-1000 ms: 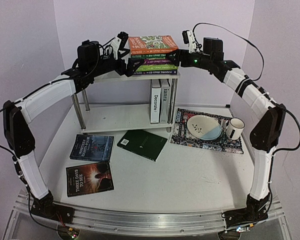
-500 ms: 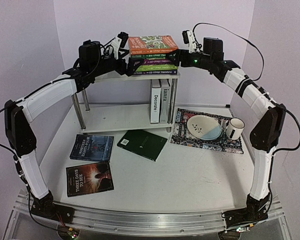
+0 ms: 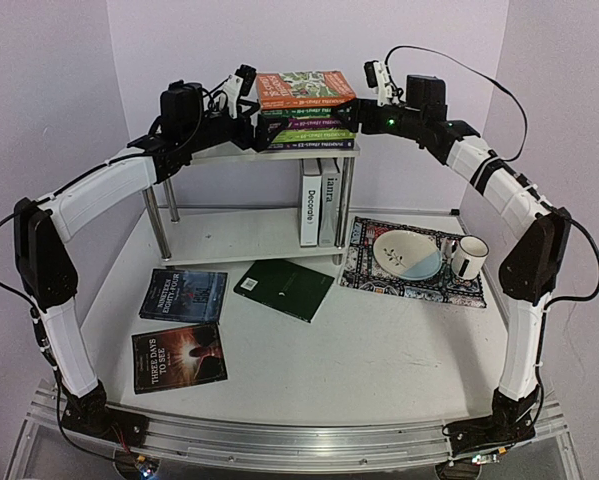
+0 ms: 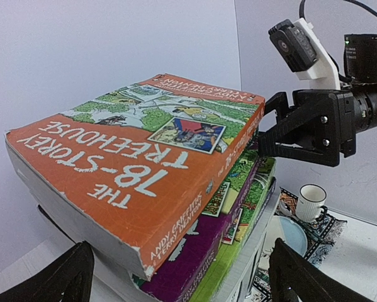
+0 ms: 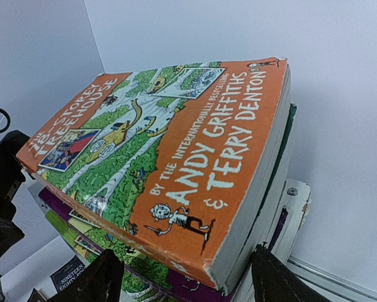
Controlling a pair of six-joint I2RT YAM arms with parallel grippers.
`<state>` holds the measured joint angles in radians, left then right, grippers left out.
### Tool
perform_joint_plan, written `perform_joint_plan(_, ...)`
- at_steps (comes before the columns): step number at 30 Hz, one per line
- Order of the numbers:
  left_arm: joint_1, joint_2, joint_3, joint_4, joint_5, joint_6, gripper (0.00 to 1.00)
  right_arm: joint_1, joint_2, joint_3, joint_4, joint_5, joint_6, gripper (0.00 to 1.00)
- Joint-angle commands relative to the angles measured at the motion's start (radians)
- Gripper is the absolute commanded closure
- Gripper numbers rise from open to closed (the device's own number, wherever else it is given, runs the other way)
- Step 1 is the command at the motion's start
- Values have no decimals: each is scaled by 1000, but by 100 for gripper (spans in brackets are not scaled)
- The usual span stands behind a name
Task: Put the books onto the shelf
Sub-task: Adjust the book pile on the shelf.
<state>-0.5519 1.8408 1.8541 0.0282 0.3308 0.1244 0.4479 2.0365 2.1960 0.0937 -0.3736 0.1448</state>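
A stack of books (image 3: 306, 108) lay on the shelf's (image 3: 229, 235) top board. The left pincer (image 4: 179, 267) stood wide apart at one end — the right pincer (image 5: 188, 258) straddled the other, clamped or not I couldn't tell.

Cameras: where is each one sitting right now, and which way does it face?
Top view: fixed above and behind the arms, looking down at the shelf; both whole arms show.
Left wrist: at the left end of the book stack, facing right along the orange book; tips of the left pincer at bottom, right pincer opposite.
Right wrist: at the stack's right end, facing left over that book; own tips at bottom.
Shared: all three show the orange book topping the stack.
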Motion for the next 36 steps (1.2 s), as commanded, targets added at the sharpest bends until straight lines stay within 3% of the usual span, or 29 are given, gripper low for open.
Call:
perform_joint_plan(1, 5, -6, 63, 6, 58, -27, 2, 11, -53, 25, 47, -75, 3, 30)
perform_joint_plan(36, 6, -38, 35, -9, 122, -74, 2, 12, -114, -45, 61, -141, 41, 31)
